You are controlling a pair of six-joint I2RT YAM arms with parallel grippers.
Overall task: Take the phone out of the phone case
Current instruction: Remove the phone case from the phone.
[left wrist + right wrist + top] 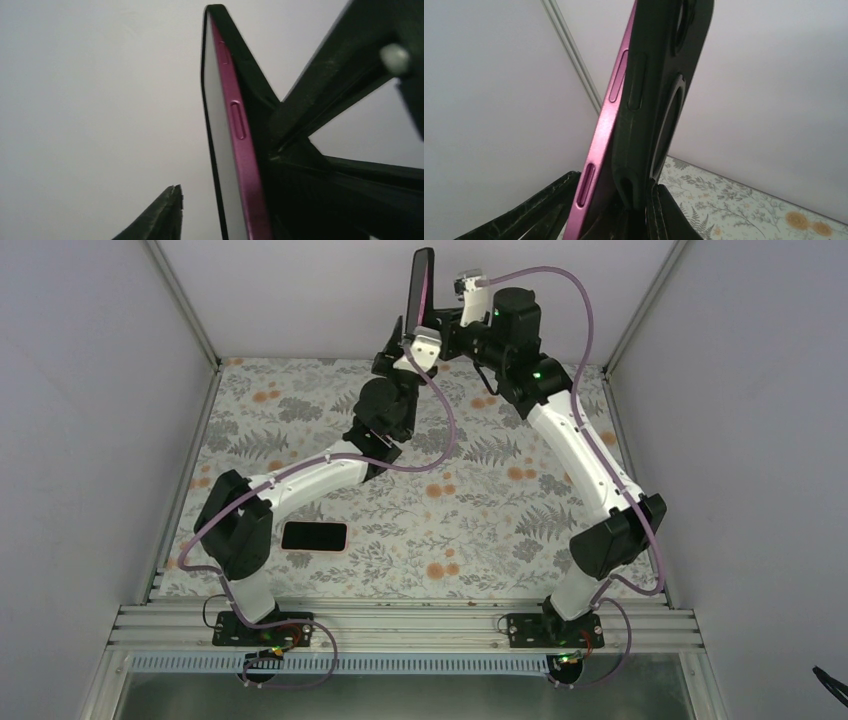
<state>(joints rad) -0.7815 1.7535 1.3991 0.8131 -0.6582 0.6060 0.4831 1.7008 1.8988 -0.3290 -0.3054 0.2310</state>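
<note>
Phone (239, 145) in its phone case (651, 100), upright, held high near the table's (480, 520) far edge, pink side showing
Your right gripper (624, 220) is clamped on the case's lower end; left gripper (413, 328) brackets the phone part-open, one finger (165, 210) clear of the screen, nothing gripped

This is a robotics lab test cell rather than a lived-in room. Plain pale wall panels (90, 410) box the table in on three sides, joined at the corners by metal profile strips (185, 305). A slotted aluminium rail (400, 625) runs along the near edge, and the left arm (300, 480) and right arm (585, 455) are bolted to it on black base plates (262, 629). Purple cables (455, 432) loop along both arms. A floral cloth (480, 520) covers the table.
</note>
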